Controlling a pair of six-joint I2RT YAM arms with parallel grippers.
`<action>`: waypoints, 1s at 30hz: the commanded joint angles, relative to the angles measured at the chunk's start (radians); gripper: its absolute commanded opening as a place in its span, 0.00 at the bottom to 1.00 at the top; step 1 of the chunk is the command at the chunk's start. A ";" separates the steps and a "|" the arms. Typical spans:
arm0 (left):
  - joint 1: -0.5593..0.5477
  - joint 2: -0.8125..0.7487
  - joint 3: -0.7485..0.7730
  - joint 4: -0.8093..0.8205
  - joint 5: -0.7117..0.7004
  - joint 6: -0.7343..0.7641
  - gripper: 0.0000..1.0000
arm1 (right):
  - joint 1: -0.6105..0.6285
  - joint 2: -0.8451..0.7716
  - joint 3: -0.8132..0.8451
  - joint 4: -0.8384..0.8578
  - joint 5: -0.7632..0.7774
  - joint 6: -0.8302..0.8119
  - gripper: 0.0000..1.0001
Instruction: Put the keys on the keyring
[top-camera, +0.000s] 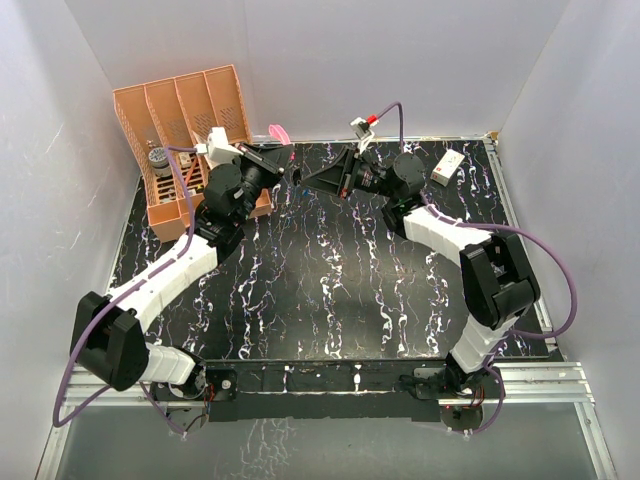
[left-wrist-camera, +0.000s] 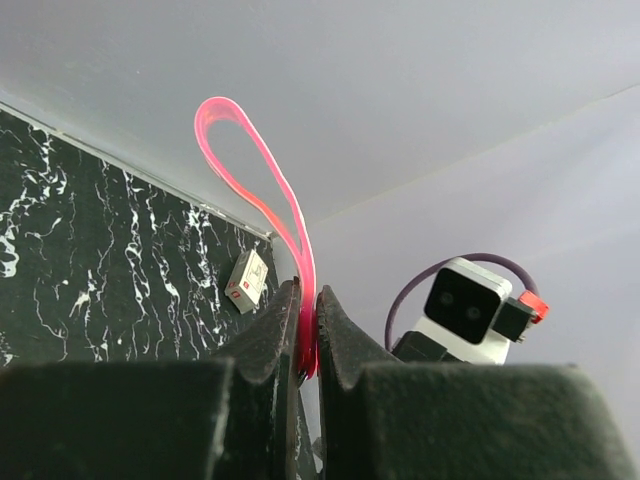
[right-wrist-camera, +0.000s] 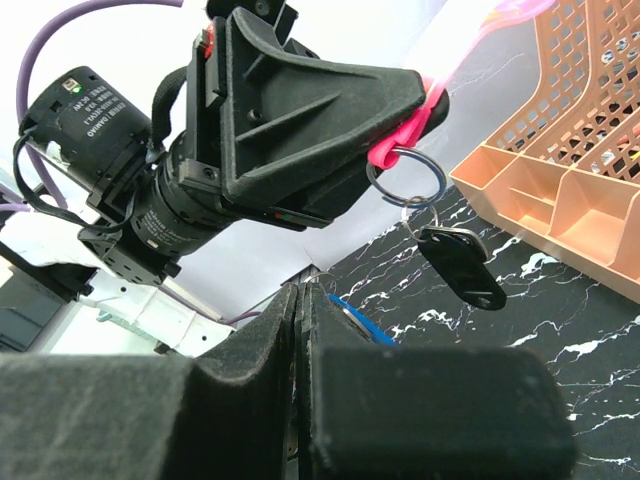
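Observation:
My left gripper is shut on the lower end of the red-pink keyring strap, whose loop stands up above the fingers. In the top view the left gripper is raised near the back of the table, with the strap's loop sticking out. The right wrist view shows the strap's end with a metal ring. The black key hangs from this ring. My right gripper is shut, with the blue key at its fingertips, just below and left of the ring. In the top view the right gripper faces the left one closely.
An orange mesh organiser tray stands at the back left, close to the left gripper; it also shows in the right wrist view. A small white box lies at the back right. White walls enclose the black marbled table.

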 joint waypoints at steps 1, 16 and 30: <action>-0.013 0.008 0.054 0.013 0.026 -0.006 0.00 | 0.007 0.013 0.051 0.068 0.011 0.010 0.00; -0.029 0.009 0.062 0.008 0.025 -0.004 0.00 | 0.007 0.013 0.067 0.082 0.029 0.017 0.00; -0.041 0.023 0.058 0.009 0.026 -0.008 0.00 | 0.008 0.013 0.068 0.089 0.051 0.017 0.00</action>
